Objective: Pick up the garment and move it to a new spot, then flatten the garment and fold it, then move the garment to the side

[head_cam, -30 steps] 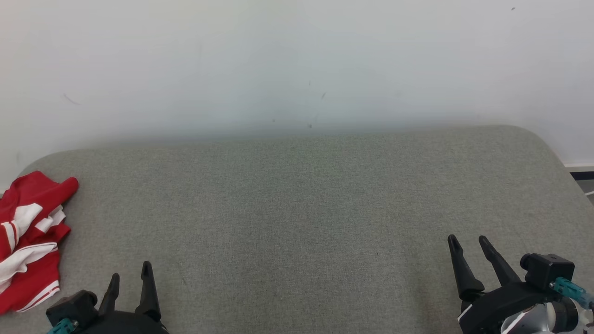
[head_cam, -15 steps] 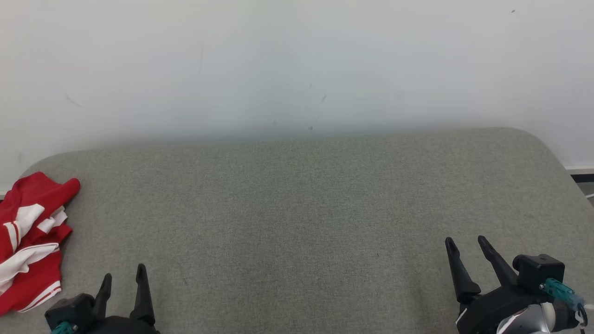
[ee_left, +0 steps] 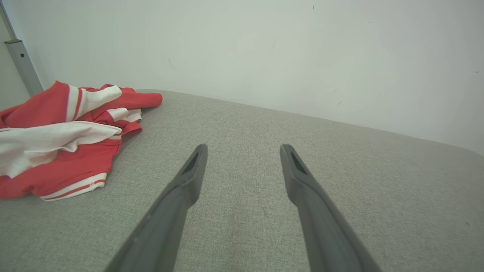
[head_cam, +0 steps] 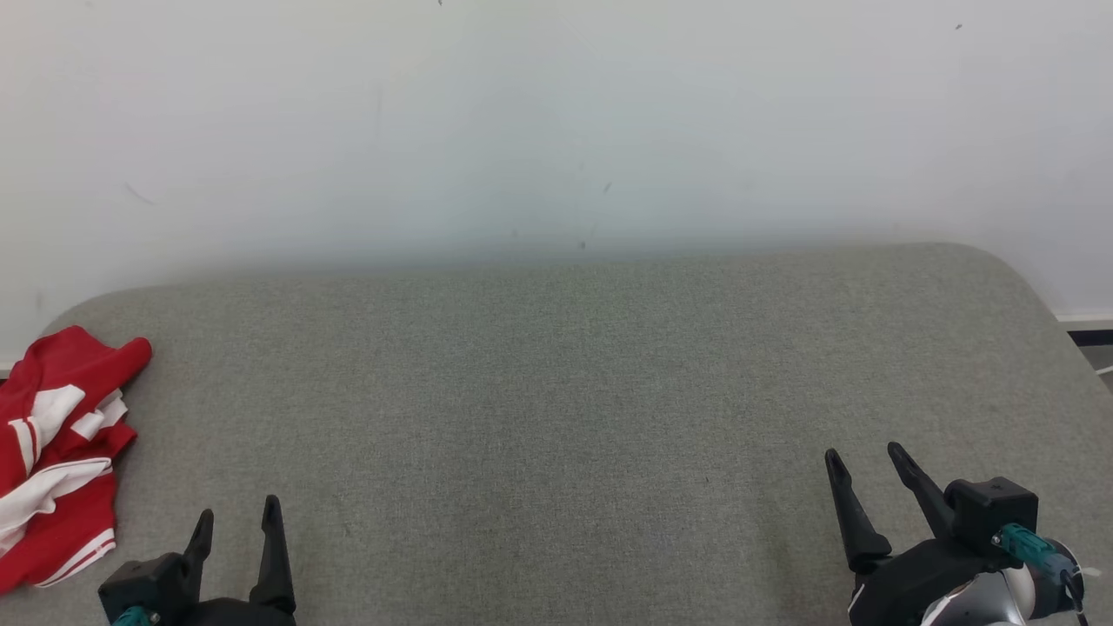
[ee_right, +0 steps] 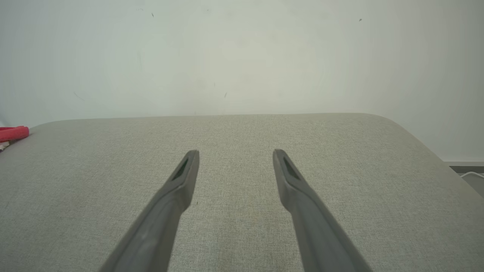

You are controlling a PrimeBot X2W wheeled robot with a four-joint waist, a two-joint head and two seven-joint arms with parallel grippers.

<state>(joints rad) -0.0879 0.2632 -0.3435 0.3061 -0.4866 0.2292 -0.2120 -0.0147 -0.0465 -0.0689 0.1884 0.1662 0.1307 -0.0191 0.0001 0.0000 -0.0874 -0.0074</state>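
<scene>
The garment is red with white stripes and lies crumpled at the far left edge of the grey padded surface. The left wrist view has the garment to the left of my fingers, a short way off. My left gripper hovers open at the lower left, empty, to the right of the garment. My right gripper stands open and empty at the lower right. A red tip of the garment peeks in at the left edge of the right wrist view.
A plain white wall rises behind the surface. The surface's rounded right corner drops to a floor strip with a white cable. A grey metal post stands beyond the garment.
The head camera has tilted slightly, so the whole scene sits a little lower. Both grippers have stayed almost where they were. The garment has not moved.
</scene>
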